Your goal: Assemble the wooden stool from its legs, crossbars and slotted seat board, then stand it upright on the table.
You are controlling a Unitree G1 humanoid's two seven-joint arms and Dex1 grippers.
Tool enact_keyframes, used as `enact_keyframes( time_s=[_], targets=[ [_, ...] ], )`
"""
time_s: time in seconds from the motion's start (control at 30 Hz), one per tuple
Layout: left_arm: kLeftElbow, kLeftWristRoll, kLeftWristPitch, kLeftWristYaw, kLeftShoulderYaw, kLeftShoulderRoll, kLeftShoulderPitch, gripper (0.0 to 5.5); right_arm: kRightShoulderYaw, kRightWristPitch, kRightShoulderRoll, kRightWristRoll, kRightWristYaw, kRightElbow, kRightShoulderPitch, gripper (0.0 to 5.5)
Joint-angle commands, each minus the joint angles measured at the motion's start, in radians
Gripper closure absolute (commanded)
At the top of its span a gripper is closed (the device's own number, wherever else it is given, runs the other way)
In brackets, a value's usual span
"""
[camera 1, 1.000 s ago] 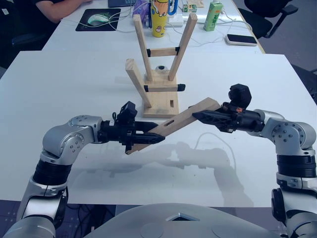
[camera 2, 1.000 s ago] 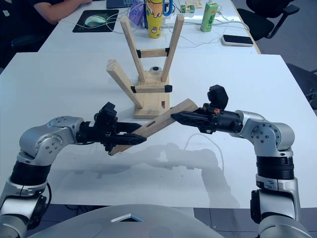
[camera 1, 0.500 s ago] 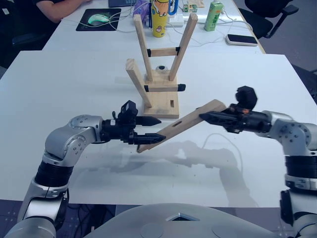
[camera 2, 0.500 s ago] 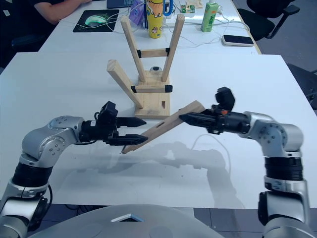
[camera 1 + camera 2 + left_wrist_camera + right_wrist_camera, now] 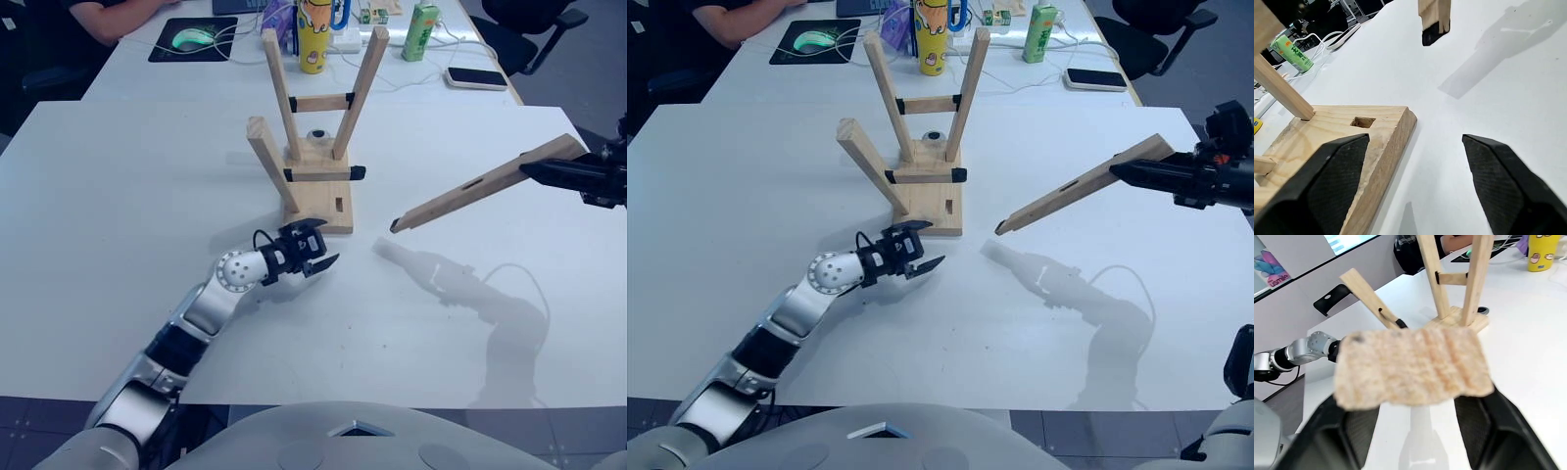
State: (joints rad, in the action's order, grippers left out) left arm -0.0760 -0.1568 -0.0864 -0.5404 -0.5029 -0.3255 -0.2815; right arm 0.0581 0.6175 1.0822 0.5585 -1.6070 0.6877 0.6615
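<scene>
Between the right end effector's (image 5: 1127,171) fingers: one end of the loose leg (image 5: 1073,186), clamped across its flat faces; the rest juts out ahead of the fingertips, clear of the worktop (image 5: 118,196), dark-tipped free end lowest.
Left end effector (image 5: 323,245): fingers spread wide, holding nothing, low over the worktop.
Seat board (image 5: 318,201): lies upside down just ahead of the left end effector, near corner by one finger; contact cannot be told.
Fitted parts: three legs (image 5: 277,93) rise from the board, one tilted, two joined by a crossbar; the other leg's crossbar has a free end.
Open slot (image 5: 1363,121): square hole in the board, just beyond the left fingertips.
Handling, leg: probably light, stiff and dry-surfaced. An end grip leaves a long lever, so the tip may wander, and a hold nearer mid-length would steady it.
Handling, board: likely to slide on the smooth worktop under insertion force, so bracing its edge with the free end effector seems advisable.
</scene>
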Motion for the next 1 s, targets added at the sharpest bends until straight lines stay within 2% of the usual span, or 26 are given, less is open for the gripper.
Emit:
enact_keyframes(
  time_s=[0.03,0.3,0.47,0.57,0.67,0.87,1.0],
  targets=[
    [-0.154,-0.042,0.005,0.075,0.023,0.077,-0.092,1.97,-0.026,-0.011,-0.017,0.006,-0.007,0.033,0.041,3.39],
    [-0.372,-0.058,0.001,0.094,0.051,0.161,-0.204,1.97,-0.027,-0.002,-0.059,0.017,-0.006,0.033,0.021,3.39],
    [-0.440,-0.051,-0.119,0.024,0.058,0.163,-0.230,1.97,-0.020,-0.004,-0.078,0.014,-0.006,0.026,0.013,3.39],
    [-0.425,-0.057,-0.213,-0.050,0.043,0.130,-0.205,1.97,0.001,-0.014,-0.086,0.007,-0.006,0.027,0.021,3.39],
    [-0.353,-0.082,-0.268,-0.149,0.011,0.024,-0.130,1.97,0.040,-0.023,-0.099,0.008,0.005,0.022,0.041,3.39],
    [-0.238,-0.102,-0.202,-0.255,-0.014,-0.202,0.039,1.97,0.110,0.022,-0.143,0.055,0.031,-0.107,-0.011,3.39],
    [-0.186,-0.044,-0.169,-0.241,0.032,-0.206,0.071,1.97,0.126,0.063,-0.222,0.098,0.099,-0.263,-0.061,3.39]
  ],
)
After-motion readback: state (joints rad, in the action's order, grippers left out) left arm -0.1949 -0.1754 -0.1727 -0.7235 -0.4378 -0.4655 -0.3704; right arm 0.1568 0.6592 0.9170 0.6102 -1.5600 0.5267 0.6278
